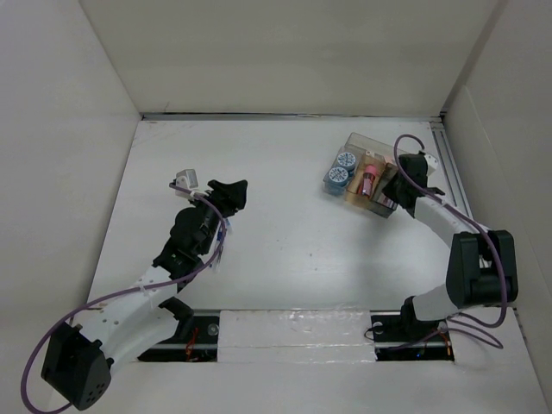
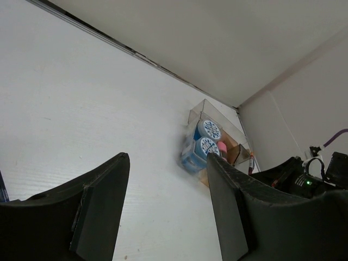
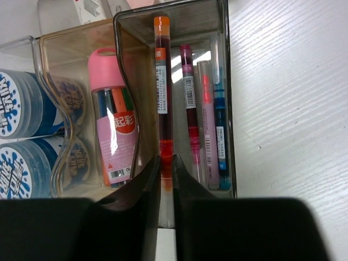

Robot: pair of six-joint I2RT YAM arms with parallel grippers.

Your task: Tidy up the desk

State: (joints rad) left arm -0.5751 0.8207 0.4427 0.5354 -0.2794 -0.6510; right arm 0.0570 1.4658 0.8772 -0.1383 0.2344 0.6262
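The white desk (image 1: 285,241) holds a clear organizer box (image 1: 366,177) at its far right; the box also shows in the left wrist view (image 2: 209,144). My right gripper (image 3: 166,171) is shut on an orange-red pen (image 3: 161,92) and holds it inside the box's pen compartment (image 3: 225,81), beside three other pens (image 3: 204,125). In the top view it (image 1: 398,191) sits at the box's right end. My left gripper (image 1: 231,194) is open and empty above the middle left of the desk; its fingers (image 2: 103,206) frame bare tabletop.
The box also holds a pink-capped tube of markers (image 3: 111,125) and two blue-and-white rolls (image 3: 22,136). Pale upright walls (image 1: 285,52) enclose the desk on three sides. A silvery strip (image 1: 293,323) runs along the far edge.
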